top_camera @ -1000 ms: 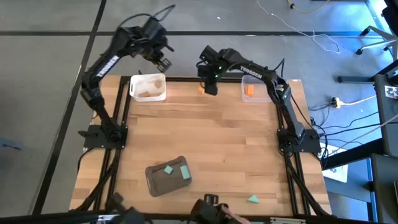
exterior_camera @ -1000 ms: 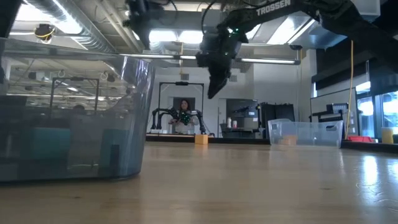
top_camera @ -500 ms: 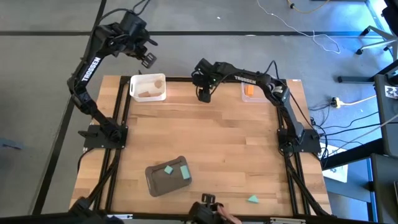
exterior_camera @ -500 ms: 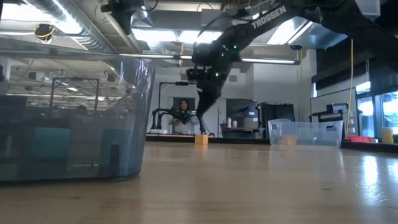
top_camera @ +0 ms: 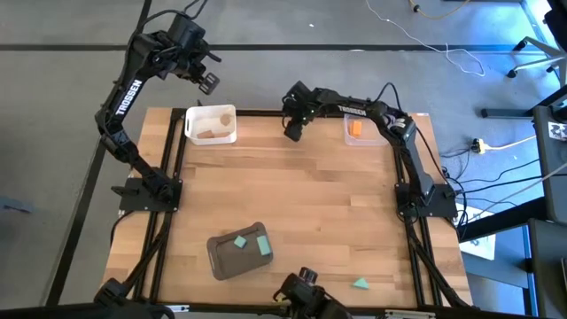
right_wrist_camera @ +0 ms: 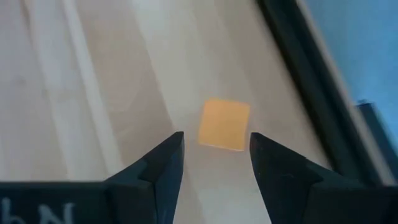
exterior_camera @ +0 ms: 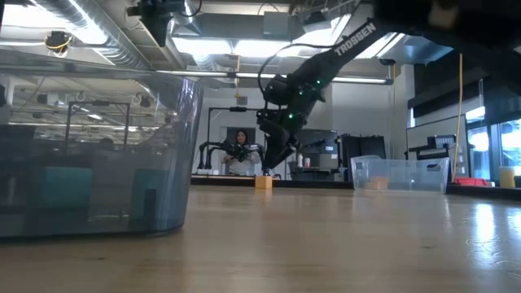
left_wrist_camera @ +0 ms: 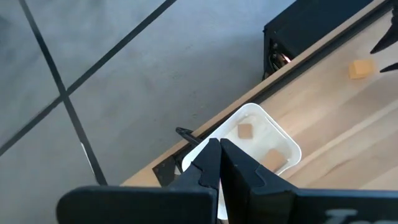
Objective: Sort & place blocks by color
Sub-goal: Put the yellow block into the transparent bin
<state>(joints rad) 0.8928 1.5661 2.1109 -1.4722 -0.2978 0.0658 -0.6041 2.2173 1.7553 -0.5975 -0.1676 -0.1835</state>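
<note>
Jaws of the right gripper (right_wrist_camera: 211, 155) stand open over an orange block (right_wrist_camera: 224, 124) on the tabletop (top_camera: 310, 186). Left gripper (left_wrist_camera: 219, 163) is closed, holding nothing, above the white tray (left_wrist_camera: 283, 138).

Ceiling lamps (exterior_camera: 220, 47) shine bright in the low view and glare on the table (exterior_camera: 342, 236) near me. From above the light is even, shadows are soft, and a blue glow sits at one corner. My right wrist picture is soft; the orange block (right_wrist_camera: 224, 124) has blurred edges. The tray (exterior_camera: 89, 146) close by is hazy.
</note>
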